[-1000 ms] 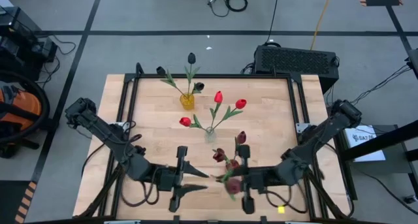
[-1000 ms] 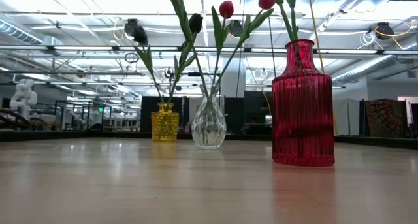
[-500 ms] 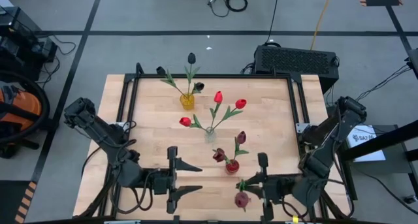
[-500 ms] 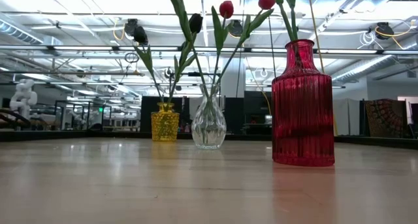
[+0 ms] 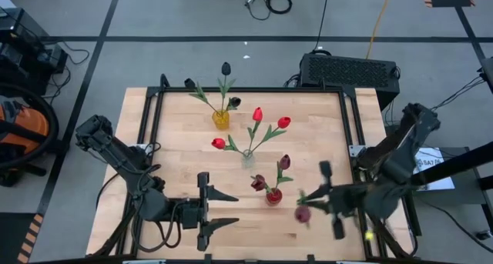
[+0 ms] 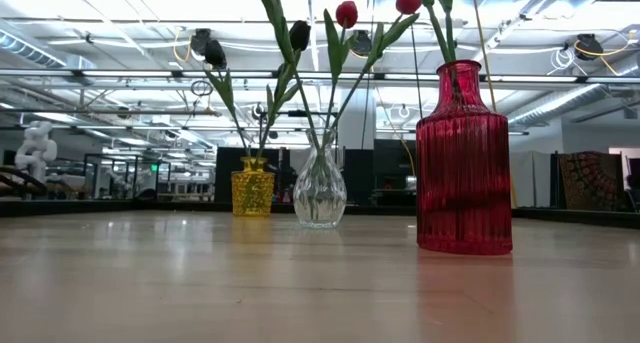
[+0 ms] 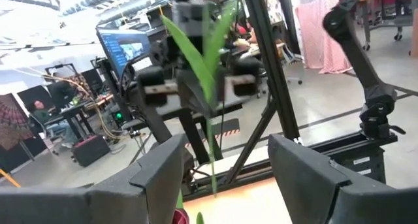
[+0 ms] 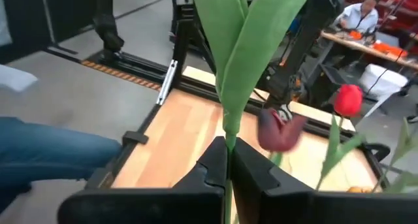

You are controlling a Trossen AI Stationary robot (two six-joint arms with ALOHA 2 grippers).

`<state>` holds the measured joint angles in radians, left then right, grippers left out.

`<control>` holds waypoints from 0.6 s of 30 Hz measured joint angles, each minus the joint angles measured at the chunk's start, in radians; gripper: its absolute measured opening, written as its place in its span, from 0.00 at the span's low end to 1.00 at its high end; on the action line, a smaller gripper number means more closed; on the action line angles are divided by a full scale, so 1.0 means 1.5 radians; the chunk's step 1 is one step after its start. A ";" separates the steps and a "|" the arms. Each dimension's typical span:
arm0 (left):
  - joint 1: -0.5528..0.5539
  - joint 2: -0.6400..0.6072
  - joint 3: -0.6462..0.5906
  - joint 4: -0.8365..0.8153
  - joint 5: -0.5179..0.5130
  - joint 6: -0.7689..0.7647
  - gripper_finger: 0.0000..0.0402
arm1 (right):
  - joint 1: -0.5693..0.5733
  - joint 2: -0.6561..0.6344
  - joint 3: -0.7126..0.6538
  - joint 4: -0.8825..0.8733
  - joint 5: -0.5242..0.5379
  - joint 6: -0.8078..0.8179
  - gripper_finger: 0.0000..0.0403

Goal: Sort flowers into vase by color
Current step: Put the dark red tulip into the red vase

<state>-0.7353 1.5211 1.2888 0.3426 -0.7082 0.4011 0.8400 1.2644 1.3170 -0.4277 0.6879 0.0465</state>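
My right gripper (image 5: 313, 197) (image 8: 226, 160) hovers near the table's near right corner, right of the red vase (image 5: 273, 195), and is shut on a dark maroon tulip (image 5: 303, 214). My left gripper (image 5: 231, 210) (image 7: 225, 178) is open and holds nothing, near the near edge, left of the red vase. The yellow vase (image 5: 221, 120) holds near-black tulips. Red tulips stand in the clear vase (image 5: 248, 158), maroon ones in the red vase. The low view shows the three vases (image 6: 464, 163) but no gripper. My right gripper pinches the maroon tulip's thin green stem (image 8: 226, 142) between its two fingers, just below where the long leaves (image 8: 243, 48) fan out. The fingers point toward the table's left. The tulip is lifted clear, with its head (image 5: 303, 214) on the near side of the fingers.
A black frame (image 5: 350, 125) runs along the table's sides and far edge. Bare wood lies left of the vases (image 5: 177, 148). A black case (image 5: 350, 70) sits beyond the far right corner. People sit at desks in the room behind.
My right gripper, shut on the maroon tulip, drew away from the red vase toward the table's right edge, first dipping toward the near edge, then back toward the far side. The tulip travelled with it. My left gripper backed slightly toward the left edge and stayed open.
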 joint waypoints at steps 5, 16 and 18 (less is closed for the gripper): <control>0.000 0.000 0.000 -0.001 0.000 0.001 0.57 | 0.046 -0.079 -0.001 -0.087 0.008 0.056 0.00; 0.006 0.000 0.000 -0.001 0.000 0.003 0.57 | 0.136 -0.117 -0.320 0.436 0.151 -0.020 0.00; 0.010 0.000 0.000 -0.001 0.000 0.003 0.57 | 0.120 -0.089 -0.377 0.632 0.151 -0.090 0.00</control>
<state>-0.7201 1.5211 1.2888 0.3416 -0.7085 0.4061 1.0192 1.1308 0.7518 0.5203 0.9139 -0.0887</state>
